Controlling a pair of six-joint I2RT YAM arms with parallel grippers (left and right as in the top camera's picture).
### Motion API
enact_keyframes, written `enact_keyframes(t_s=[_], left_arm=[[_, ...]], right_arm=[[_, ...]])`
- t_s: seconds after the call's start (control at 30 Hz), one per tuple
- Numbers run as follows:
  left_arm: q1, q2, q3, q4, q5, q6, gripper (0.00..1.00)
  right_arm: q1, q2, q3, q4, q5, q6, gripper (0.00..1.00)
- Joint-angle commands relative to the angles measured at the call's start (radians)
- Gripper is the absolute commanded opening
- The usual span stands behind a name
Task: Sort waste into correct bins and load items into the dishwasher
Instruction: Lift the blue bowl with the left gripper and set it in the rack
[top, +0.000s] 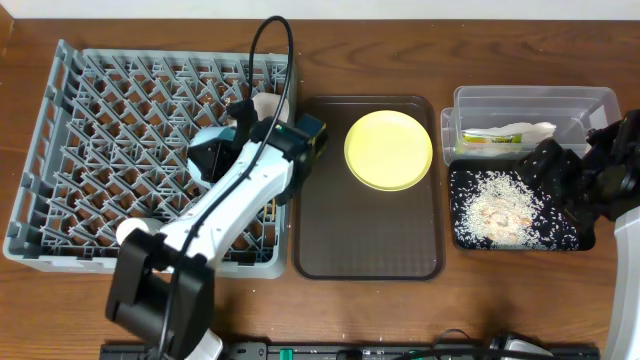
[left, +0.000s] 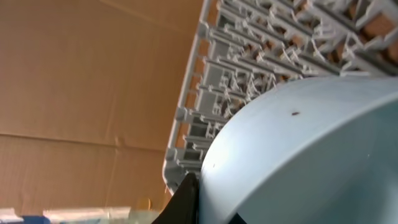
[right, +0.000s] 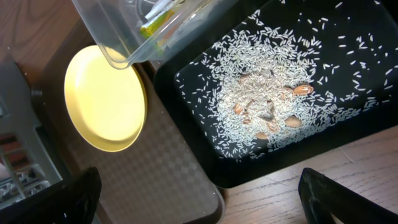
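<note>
1. The light blue bowl (left: 298, 155) fills the lower right of the left wrist view. It is tilted and raised over the grey dish rack (top: 60, 150), and no part of it is seen seated among the pegs.
2. Handling, as judged: rigid, light and smooth-walled, so liable to slip. The rim is the soundest hold, pinched through the wall.
3. Left jaws: one dark finger (left: 185, 200) lies against the bowl's rim and the other is hidden. They are judged closed on the bowl.
4. The yellow plate (top: 388, 150) lies flat on the brown serving tray (top: 370, 230) beside the rack. Only its edge offers a hold.
5. Right jaws: spread wide and empty above the black tray (right: 180, 112) of rice crumbs (right: 267, 106).
6. The clear tub (top: 520, 100) holds the wrapper (top: 488, 140) and the napkin (top: 530, 130).
</note>
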Motion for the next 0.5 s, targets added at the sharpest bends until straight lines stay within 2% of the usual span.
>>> enact_keyframes(t_s=[0.0,0.13,0.47], left_arm=[[0.0,0.034,-0.007,-0.009,0.04,-0.054,0.07],[0.0,0.066,-0.009,-0.01,0.129,-0.07,0.07],[-0.005,0.078,-0.037,-0.05,0.157,-0.099,0.07]], right_arm=[[-0.006,-0.008,-0.002,-0.003,-0.007,0.001,0.99],[-0.006,-0.008,-0.002,-0.003,-0.007,0.001,0.99],[-0.006,-0.008,-0.002,-0.003,-0.007,0.001,0.99]])
